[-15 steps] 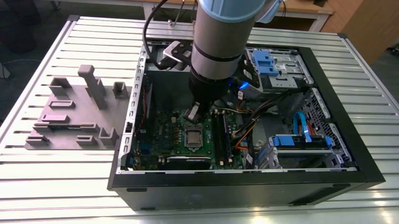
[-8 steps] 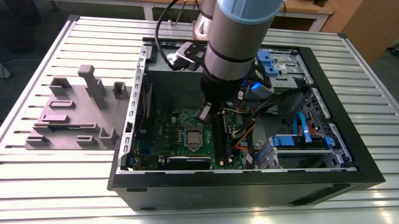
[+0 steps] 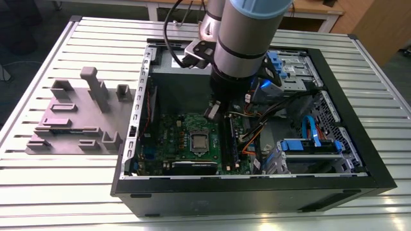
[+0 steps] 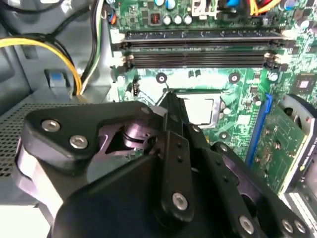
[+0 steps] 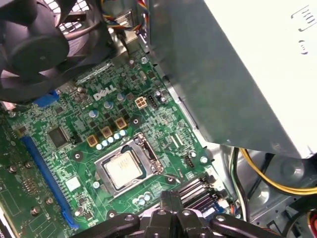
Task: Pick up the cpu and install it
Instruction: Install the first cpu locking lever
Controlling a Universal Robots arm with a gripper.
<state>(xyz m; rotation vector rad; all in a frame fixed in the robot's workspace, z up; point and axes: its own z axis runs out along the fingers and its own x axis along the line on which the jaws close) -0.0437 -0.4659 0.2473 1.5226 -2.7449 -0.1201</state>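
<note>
The cpu (image 3: 199, 142) lies flat in its socket on the green motherboard (image 3: 173, 130) inside the open computer case, silver top up. In the first wrist view the cpu (image 5: 121, 168) shows whole, framed by the metal socket bracket. My gripper (image 3: 212, 115) hangs above the board, just behind the socket and apart from the chip. Its black fingers (image 5: 171, 198) are pressed together with nothing between them. In the second wrist view my gripper (image 4: 171, 101) covers one side of the cpu (image 4: 203, 110).
The case wall (image 3: 138, 120) surrounds the work area. Black memory slots (image 4: 198, 47) run beside the socket. A fan (image 5: 34, 44), the grey power supply box (image 5: 237, 74) and yellow cables (image 5: 277, 183) crowd the board. A grey fixture block (image 3: 77, 120) sits on the table at the exterior view's left.
</note>
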